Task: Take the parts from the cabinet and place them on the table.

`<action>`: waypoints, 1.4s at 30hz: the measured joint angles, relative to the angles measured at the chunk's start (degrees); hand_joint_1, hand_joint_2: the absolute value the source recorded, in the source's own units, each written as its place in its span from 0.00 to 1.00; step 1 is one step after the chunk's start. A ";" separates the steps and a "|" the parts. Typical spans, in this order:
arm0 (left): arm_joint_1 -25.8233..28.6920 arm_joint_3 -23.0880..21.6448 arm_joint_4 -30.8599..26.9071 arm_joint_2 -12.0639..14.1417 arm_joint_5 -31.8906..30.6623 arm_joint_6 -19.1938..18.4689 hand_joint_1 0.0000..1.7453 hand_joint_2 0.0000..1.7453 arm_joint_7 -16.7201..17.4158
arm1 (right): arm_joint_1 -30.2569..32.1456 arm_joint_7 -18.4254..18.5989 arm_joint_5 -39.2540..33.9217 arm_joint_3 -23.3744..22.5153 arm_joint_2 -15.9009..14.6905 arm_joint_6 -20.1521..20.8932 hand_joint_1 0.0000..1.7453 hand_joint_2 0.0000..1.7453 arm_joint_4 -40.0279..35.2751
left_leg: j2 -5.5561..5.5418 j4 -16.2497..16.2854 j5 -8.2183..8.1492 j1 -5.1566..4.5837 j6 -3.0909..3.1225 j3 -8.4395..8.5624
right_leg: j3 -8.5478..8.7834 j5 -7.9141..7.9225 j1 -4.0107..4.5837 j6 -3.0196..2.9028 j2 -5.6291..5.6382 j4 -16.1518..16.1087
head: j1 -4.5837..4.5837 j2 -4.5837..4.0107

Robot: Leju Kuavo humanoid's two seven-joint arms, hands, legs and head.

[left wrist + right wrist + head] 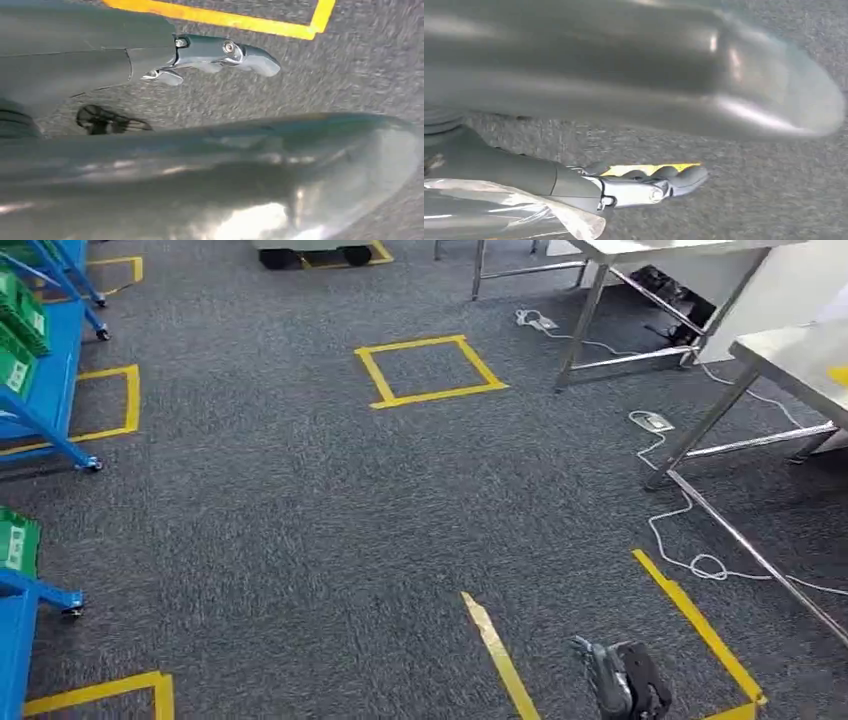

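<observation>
**Hands low over carpet, cabinet at 9, tables at 2**

Right hand at 5 o'clock in the head view, lowest and nearest: dark, ribbed, fingers pointing down at the floor. Right wrist view: grey fingers lie long and only slightly bent. A sheet of clear crinkled film lies against the hand's dark cover. Cannot tell whether the hand grips it or what it wraps.

Left hand, left wrist view: smooth grey fingers stretched out, well apart from the thick glossy thumb, nothing between them.

Carpet under both hands: dark grey, short and coarse. Flat yellow tape strip just beside the right hand, at 6 o'clock.

Blue cabinet at 9 o'clock: painted metal frame on small castors, carrying green plastic bins with white labels. Bin contents cannot be made out.

Thin white cable loops across the carpet at 3 o'clock, with a white power strip beyond it.

Table at 2 o'clock: brushed steel top, round steel legs and low rails.

Yellow tape square at 12 o'clock, open in the middle.

Second steel table at 1 o'clock. Pale unit on black wheels at the top edge, 12 o'clock.
</observation>
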 joint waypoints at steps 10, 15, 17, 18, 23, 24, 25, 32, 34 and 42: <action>1.03 -4.80 -2.14 0.63 10.50 3.45 0.00 0.00 1.25 | 5.67 3.23 12.65 -14.62 2.75 1.44 0.00 0.00 -2.51 | -7.28 1.08 0.47 0.27 -1.79 -1.60 | 4.10 8.06 -0.14 -0.83 4.44 -12.26 | 0.29 0.00; 2.37 -8.03 -3.32 1.96 13.00 5.31 0.00 0.00 0.40 | 7.46 4.65 17.61 -20.49 4.17 1.92 0.00 0.00 -4.59 | -0.58 10.29 -5.25 0.26 -3.04 -5.84 | 4.96 8.58 -0.17 -2.15 0.55 -13.56 | -0.02 0.00; 2.53 -10.17 -3.48 2.51 13.16 6.30 0.00 0.00 0.00 | 8.87 5.31 18.69 -22.27 4.48 2.16 0.00 0.00 -5.09 | -0.13 17.58 -7.78 0.55 -3.37 -9.36 | 5.08 8.25 -0.05 -2.26 -1.50 -13.54 | 0.04 0.00; 2.80 -11.11 -3.56 2.84 13.18 6.69 0.00 0.00 -0.02 | 9.40 5.55 18.95 -23.23 4.70 2.25 0.00 0.00 -5.36 | -0.03 17.63 -6.91 0.72 -3.48 -9.34 | 5.19 8.12 -0.06 -2.21 -2.44 -13.54 | -0.02 0.00; 3.19 -13.43 -3.89 3.83 13.61 7.85 0.00 0.00 -0.29 | 10.01 5.99 20.22 -25.96 5.38 2.80 0.00 0.00 -6.25 | 4.10 1.50 -0.68 0.41 -3.00 -0.82 | 5.61 6.85 0.41 -0.70 -5.11 -13.09 | -0.13 0.00; 3.25 -14.23 -3.93 3.98 13.81 8.31 0.00 0.00 -0.57 | 10.16 6.34 20.74 -26.53 5.49 3.26 0.00 0.00 -6.27 | 3.70 1.95 -0.85 0.37 -2.35 -1.21 | 5.90 6.80 0.40 -0.47 -5.75 -13.21 | 0.18 0.00; 3.57 -14.92 -3.98 4.44 14.16 8.91 0.00 0.00 -0.83 | 10.17 6.58 21.15 -27.01 5.64 3.58 0.00 0.00 -6.34 | 3.12 2.05 -0.94 0.28 -2.02 -1.38 | 6.38 6.71 0.36 -0.18 -6.36 -13.29 | 0.41 0.00; 4.34 -19.21 -4.24 6.10 16.74 11.91 0.00 0.00 -1.01 | 11.44 7.78 22.88 -30.05 6.58 5.42 0.00 0.00 -6.88 | -1.15 1.64 -0.90 -0.11 0.10 -1.24 | -4.11 -1.64 0.07 0.11 0.03 6.54 | 0.96 0.00; 4.65 -20.15 -4.26 6.45 17.09 12.24 0.00 0.00 -1.01 | 11.62 7.87 23.10 -30.71 6.80 5.66 0.00 0.00 -6.88 | -2.62 1.65 -1.08 -0.39 0.29 -0.75 | -4.49 1.89 0.47 -0.68 0.26 4.53 | 0.92 0.00; 5.14 -22.03 -4.42 7.39 17.66 12.90 0.00 0.00 -1.07 | 11.83 8.15 23.50 -32.32 7.13 6.16 0.00 0.00 -7.02 | -7.07 1.69 -1.91 -0.30 -1.09 -0.50 | 3.20 9.05 0.98 -2.72 3.04 -13.17 | 0.87 0.02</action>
